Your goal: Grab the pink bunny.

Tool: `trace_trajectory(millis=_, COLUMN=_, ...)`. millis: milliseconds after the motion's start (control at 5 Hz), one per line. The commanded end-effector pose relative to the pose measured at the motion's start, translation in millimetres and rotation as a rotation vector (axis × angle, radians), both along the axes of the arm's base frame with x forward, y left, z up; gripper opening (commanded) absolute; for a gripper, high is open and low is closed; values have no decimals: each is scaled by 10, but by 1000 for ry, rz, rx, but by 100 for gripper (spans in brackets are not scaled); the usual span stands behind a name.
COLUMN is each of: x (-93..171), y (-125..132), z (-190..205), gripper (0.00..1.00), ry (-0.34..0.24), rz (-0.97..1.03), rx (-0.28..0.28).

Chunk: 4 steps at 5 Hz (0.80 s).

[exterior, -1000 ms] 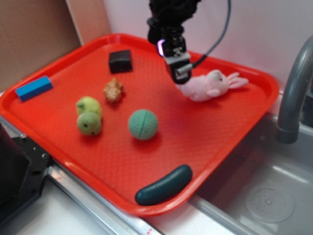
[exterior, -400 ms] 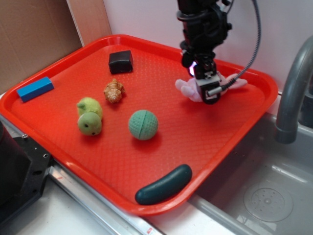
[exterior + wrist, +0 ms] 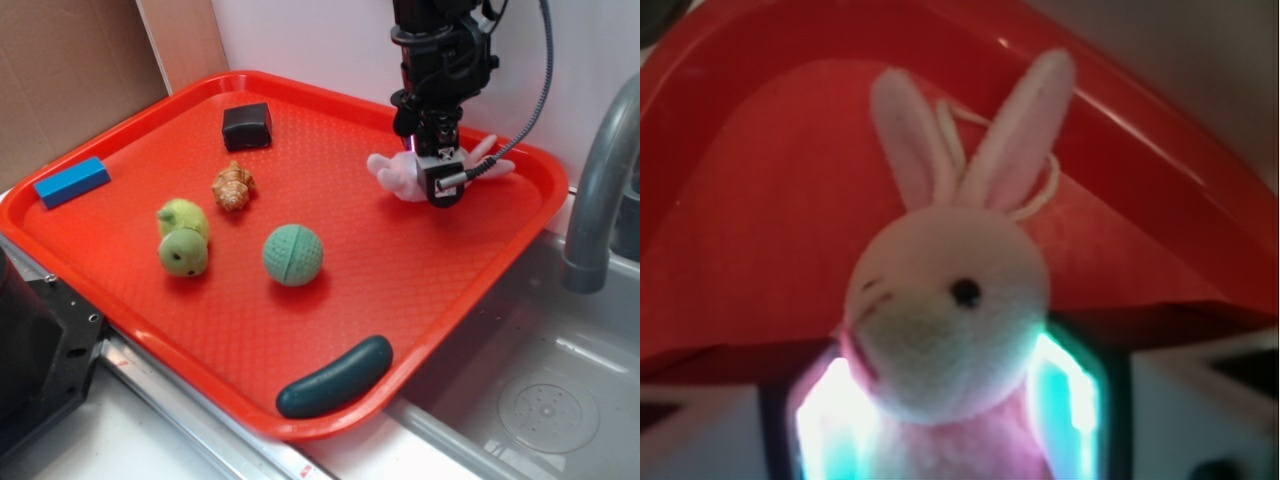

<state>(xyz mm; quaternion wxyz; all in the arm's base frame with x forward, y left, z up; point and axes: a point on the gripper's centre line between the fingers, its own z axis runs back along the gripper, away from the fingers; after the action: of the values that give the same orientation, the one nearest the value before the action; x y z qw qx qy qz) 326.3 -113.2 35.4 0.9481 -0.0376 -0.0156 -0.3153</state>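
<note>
Tray (image 3: 120,240): I see a red tray beside a sink, carrying everything that follows; the bunny sits at its far right corner, close under the rim.
Arm: my arm comes down from above over that corner, with the gripper (image 3: 442,188) low over the tray.
Other toys: a green ball (image 3: 293,254) near the middle, a yellow-green plush (image 3: 182,238) to its left, a dark sausage shape (image 3: 335,377) at the near edge, a blue block (image 3: 70,181) and a black block (image 3: 246,125) further off. All lie well apart from the bunny.
Pink bunny (image 3: 950,330): lying on the tray, ears toward the rim. In the wrist view its body sits between the two lit fingers (image 3: 1065,400), head poking out in front.
Gripper state: jaws pressed in on either side of the body, so I call it closed on the plush.
Step in hand: I judge this the start of the lift, with the bunny grasped.
Next move: keep hold of the body and lift straight up; the soft plush should give, so I'd stay closed.
</note>
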Motion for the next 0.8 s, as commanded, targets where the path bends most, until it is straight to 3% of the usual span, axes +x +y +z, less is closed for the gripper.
trace_trajectory(millis=0, x=-259, y=55, z=704, gripper=0, ry=-68, rz=-66, rx=-4)
trace_trajectory(millis=200, x=-506, y=115, z=962, gripper=0, ry=-83, rz=-56, rx=6)
trace_trajectory(millis=400, x=-816, y=266, z=1206, gripper=0, ry=-136, rz=-17, rx=-1)
trace_trajectory(millis=600, x=-1061, y=478, z=1324, gripper=0, ry=-138, rz=120, rx=-39)
